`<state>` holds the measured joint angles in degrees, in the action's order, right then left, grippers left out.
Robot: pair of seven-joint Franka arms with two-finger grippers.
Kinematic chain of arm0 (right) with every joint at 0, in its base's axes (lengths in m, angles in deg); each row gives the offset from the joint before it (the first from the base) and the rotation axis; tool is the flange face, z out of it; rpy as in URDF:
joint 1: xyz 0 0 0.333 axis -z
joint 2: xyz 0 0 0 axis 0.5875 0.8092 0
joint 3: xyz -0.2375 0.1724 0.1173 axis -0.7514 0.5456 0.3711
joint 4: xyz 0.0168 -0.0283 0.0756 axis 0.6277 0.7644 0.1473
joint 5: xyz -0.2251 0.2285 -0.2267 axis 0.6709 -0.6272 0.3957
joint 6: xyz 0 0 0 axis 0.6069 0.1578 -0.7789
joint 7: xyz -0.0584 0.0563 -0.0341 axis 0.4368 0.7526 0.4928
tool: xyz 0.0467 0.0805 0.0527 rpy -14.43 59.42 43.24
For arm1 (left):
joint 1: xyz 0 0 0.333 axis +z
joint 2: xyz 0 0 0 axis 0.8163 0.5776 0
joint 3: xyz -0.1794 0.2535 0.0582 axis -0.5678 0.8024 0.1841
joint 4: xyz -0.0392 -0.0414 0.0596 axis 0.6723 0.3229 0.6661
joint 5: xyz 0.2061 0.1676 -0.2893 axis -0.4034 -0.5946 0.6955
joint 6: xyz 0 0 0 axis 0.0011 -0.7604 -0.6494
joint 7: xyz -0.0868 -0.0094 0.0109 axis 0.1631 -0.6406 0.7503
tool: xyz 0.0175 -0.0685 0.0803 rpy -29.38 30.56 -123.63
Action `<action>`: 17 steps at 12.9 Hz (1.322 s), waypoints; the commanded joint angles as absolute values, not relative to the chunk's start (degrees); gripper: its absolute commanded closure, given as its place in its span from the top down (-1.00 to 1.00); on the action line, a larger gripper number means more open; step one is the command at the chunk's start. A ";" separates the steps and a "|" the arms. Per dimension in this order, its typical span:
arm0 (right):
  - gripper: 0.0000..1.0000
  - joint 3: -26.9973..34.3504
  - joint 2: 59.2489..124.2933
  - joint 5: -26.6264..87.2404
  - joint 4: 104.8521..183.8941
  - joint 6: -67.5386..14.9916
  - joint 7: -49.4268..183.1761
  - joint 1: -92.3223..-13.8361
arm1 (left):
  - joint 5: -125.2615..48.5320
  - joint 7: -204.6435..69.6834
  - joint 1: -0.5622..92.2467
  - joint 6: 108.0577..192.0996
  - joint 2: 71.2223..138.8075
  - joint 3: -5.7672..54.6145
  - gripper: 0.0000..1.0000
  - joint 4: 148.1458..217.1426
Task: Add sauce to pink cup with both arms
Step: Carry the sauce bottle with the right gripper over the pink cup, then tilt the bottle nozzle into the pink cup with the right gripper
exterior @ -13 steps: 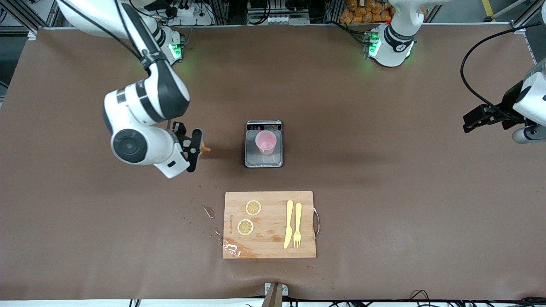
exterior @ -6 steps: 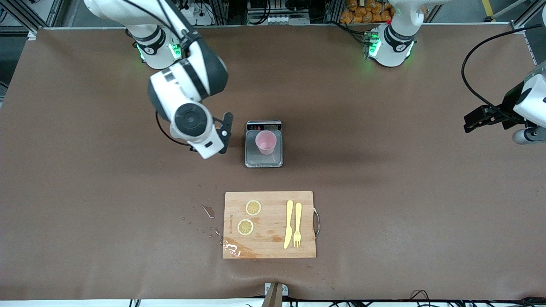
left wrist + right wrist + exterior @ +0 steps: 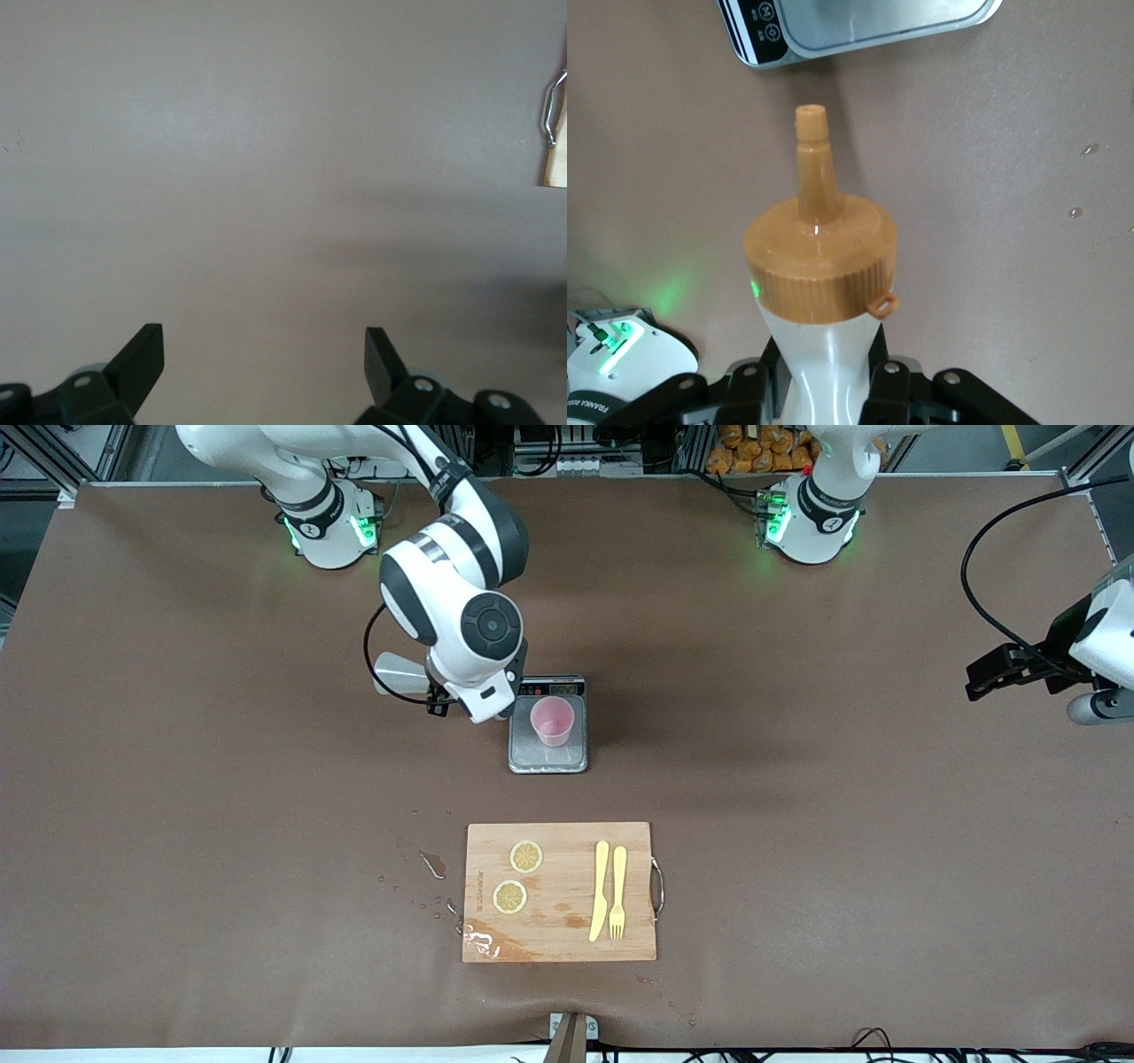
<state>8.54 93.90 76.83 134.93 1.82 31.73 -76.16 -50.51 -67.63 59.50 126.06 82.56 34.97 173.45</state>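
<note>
The pink cup (image 3: pixel 552 722) stands upright on a grey scale (image 3: pixel 549 760) at mid-table. My right arm's wrist (image 3: pixel 469 633) hangs over the table beside the scale, toward the right arm's end, and covers its gripper in the front view. In the right wrist view my right gripper (image 3: pixel 824 390) is shut on the neck of the sauce bottle (image 3: pixel 819 350). Its orange nozzle cap (image 3: pixel 818 252) points at the scale's display edge (image 3: pixel 859 27). My left gripper (image 3: pixel 979 677) waits open and empty over bare table at the left arm's end; it also shows in the left wrist view (image 3: pixel 263 354).
A wooden cutting board (image 3: pixel 567 841) lies nearer the front camera than the scale, with two lemon slices (image 3: pixel 526 856), a yellow knife (image 3: pixel 600 890) and a fork (image 3: pixel 617 890). Water drops (image 3: pixel 432 864) lie beside it. The board's metal handle (image 3: pixel 554 106) shows in the left wrist view.
My right arm has swung with the bottle from a short way off to right beside the scale. The left arm has stayed put.
</note>
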 commanded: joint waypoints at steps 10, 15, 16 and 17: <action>-1.00 7.98 101.44 88.32 119.62 9.45 32.71 -83.18 | -49.38 -66.21 59.90 125.82 80.89 35.01 1.00 175.22; -1.00 8.16 102.14 88.78 119.88 8.58 32.62 -83.62 | -49.38 -66.21 59.90 125.82 80.97 35.01 1.00 175.30; -1.00 8.16 102.14 87.03 120.06 5.62 33.75 -83.36 | -49.38 -66.21 59.90 125.82 80.98 35.01 1.00 175.22; -1.00 8.07 101.97 85.54 120.15 4.80 35.68 -82.22 | -49.38 -66.21 59.90 125.82 80.89 35.01 1.00 175.30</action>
<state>8.30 101.74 87.37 121.86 5.28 33.31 -83.24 -50.51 -67.63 59.50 126.06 82.56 34.97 173.96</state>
